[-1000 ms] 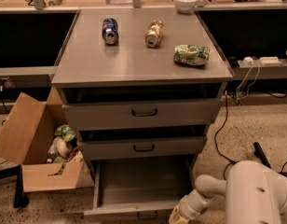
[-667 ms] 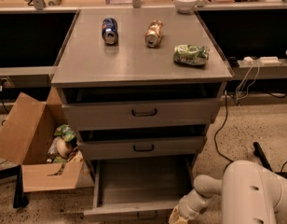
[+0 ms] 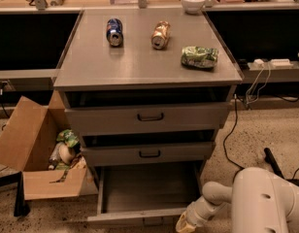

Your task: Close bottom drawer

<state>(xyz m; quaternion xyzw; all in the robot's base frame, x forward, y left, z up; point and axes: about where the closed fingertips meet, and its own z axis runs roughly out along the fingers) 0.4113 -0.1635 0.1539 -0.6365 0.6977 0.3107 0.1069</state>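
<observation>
Camera view: right of the cardboard box (image 3: 33,183), the bottom drawer (image 3: 135,217) stands pulled out at the foot of the cabinet (image 3: 149,67). It is likely light, stiff and free-sliding, so push its front panel centrally. The gripper (image 3: 185,223) sits at the drawer's right front corner; its grip cannot be told.

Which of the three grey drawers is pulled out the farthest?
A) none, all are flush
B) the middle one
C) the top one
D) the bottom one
D: the bottom drawer sticks out far enough to show its bare inside floor, and the claw sits low by the right end of its front.
</observation>
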